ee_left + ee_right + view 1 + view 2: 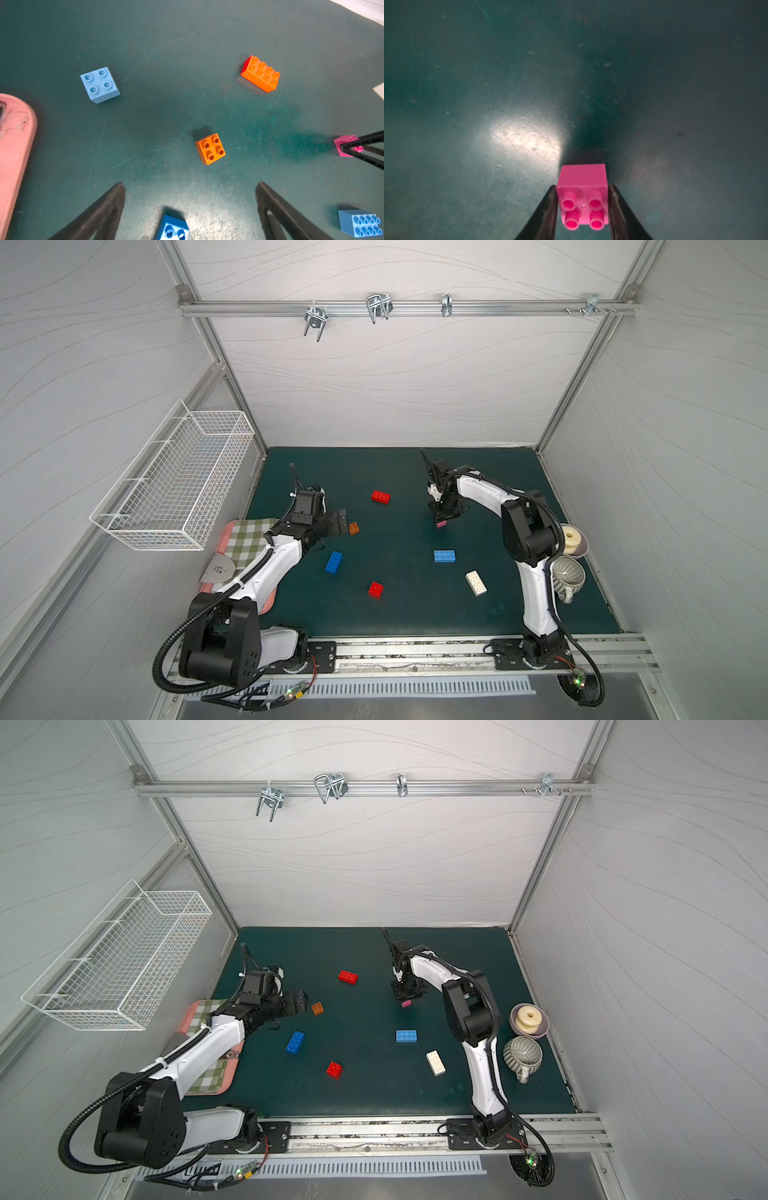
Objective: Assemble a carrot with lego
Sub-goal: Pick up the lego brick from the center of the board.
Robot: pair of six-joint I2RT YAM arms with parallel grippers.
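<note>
Bricks (380, 496) lay well apart across the bench (395, 614); one brick (583, 195) sat between the right jaws. Tray (16, 145) at left edge under left arm (274, 560). Bowl (540, 1031) at right edge, mug (523, 1052) just before it. Basket (174, 489) hung on left wall

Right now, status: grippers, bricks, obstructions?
Left gripper open, beside small orange brick. Right gripper shut on pink brick. Other bricks scattered, none joined. Nothing blocking either.

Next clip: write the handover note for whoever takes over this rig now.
Left pincer: open, empty, beside the small orange plastic brick.
Right pincer: shut on the small pink plastic brick.
Loose, apart: long red plastic brick, small red plastic brick, dark blue plastic brick, long light-blue plastic brick, small light-blue plastic brick, long white plastic brick.
Done: nothing joined.
Remaining: all the stacking.
</note>
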